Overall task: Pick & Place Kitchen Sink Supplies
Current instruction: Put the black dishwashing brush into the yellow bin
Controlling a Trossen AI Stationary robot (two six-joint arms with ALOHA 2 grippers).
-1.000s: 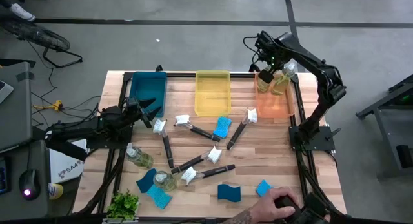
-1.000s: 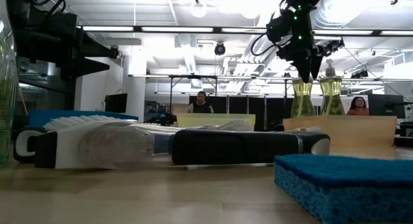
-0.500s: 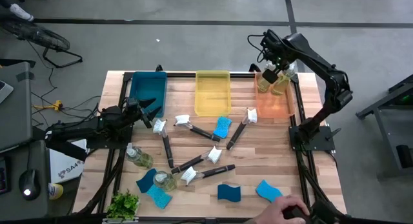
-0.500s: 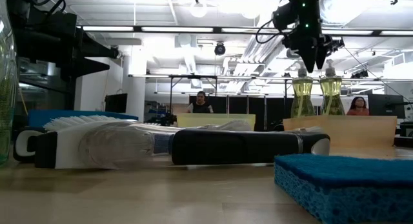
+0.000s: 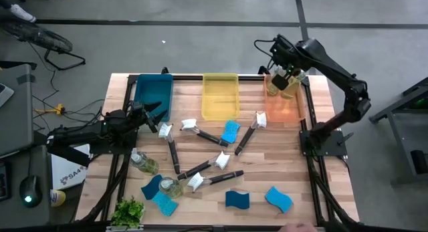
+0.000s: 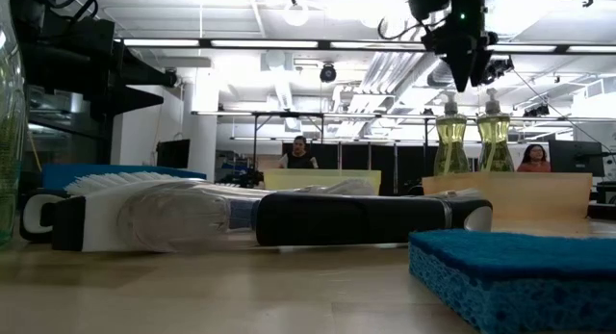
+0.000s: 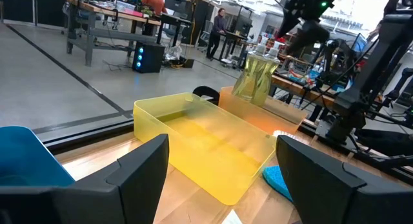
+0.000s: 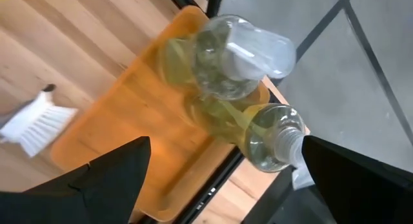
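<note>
Two bottles [image 5: 286, 85] stand in the orange bin [image 5: 284, 108] at the bench's far right; above them hangs the right claw [image 5: 279, 76], wide open and empty. The left claw [image 5: 155, 110], open and empty, waits by the blue bin [image 5: 152, 91]. Brushes [image 5: 200, 133], sponges [image 5: 237, 199] and two more bottles [image 5: 143, 162] remain unsorted.

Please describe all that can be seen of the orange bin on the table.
The orange bin is a shallow rectangular tray of translucent orange plastic. It lies flat at the table's far right end, beside the yellow bin. Two clear bottles of yellow-green liquid with pale pump tops stand upright together at its far end; the rest of its floor is bare. The right gripper hangs open above them, touching nothing.
</note>
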